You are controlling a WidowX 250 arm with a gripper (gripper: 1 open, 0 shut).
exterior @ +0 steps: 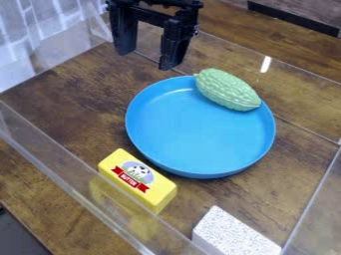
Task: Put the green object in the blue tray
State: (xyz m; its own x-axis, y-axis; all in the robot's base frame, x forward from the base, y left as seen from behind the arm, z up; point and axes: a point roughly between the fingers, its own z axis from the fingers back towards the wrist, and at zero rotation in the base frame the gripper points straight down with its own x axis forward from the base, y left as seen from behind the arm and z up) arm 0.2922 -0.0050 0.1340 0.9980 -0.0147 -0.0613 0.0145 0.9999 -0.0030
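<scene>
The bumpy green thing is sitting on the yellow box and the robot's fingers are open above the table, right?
Not quite. The green object rests on the blue tray's far rim, not on the yellow box. The fingers are indeed open above the table, as the camera view shows.

Pale green object [228,90], oval and bumpy, lies on its side on the blue tray's far right rim. Blue tray [186,139] round, shallow, flat on bench

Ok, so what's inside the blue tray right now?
The green object lies at the far right edge of the blue tray, resting partly on the rim. The rest of the tray floor shows bare blue. What lies beneath the green object is covered.
</scene>
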